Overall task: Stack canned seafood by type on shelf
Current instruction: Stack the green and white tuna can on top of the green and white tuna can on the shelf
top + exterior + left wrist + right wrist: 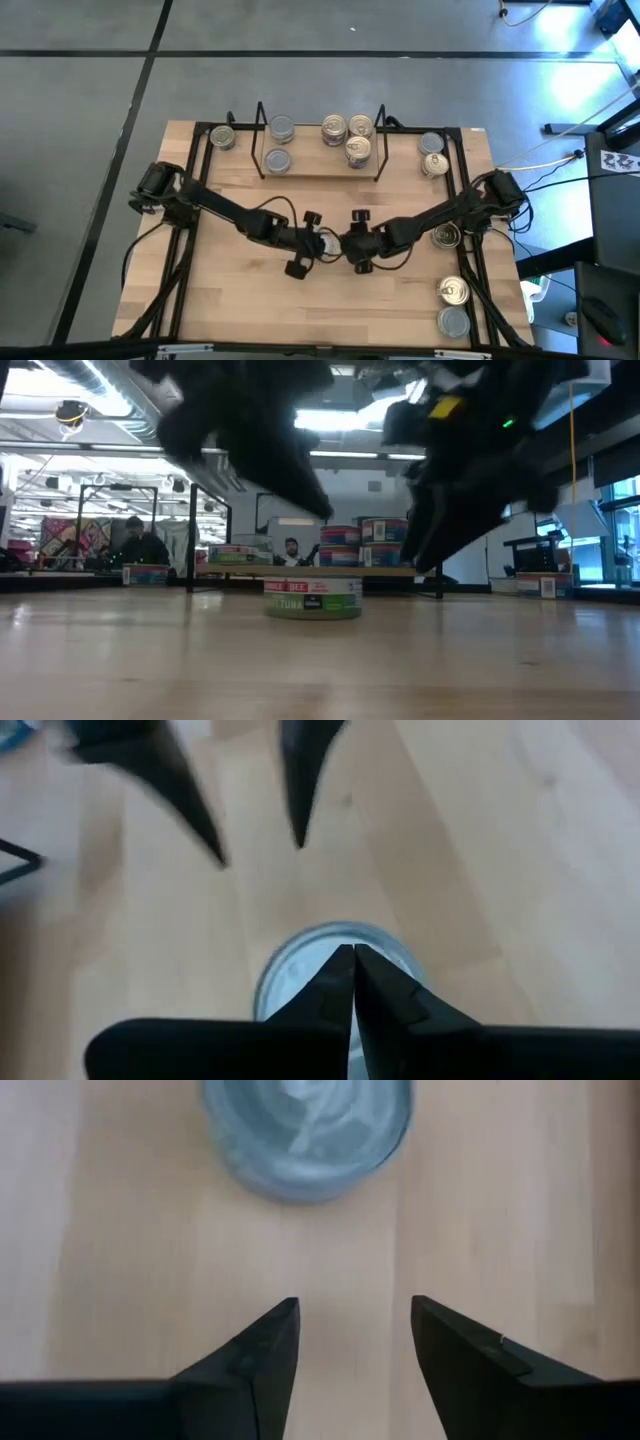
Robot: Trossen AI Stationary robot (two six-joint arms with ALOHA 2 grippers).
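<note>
Hovering (fingers together) left gripper (pixel 322 243) over can (pixel 326 241)

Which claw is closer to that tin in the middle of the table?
Left. The left claw is shut right over the tin; the right claw is open beside it, a gap away.

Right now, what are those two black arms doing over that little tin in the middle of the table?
Both arms meet at mid-table over one silver-topped can. The left gripper is shut, its tips above the can's lid and holding nothing. The right gripper is open, pointing at the same can from the other side, not touching it. Several cans already sit on the shelf at the back, and more wait along the table's right edge.
</note>
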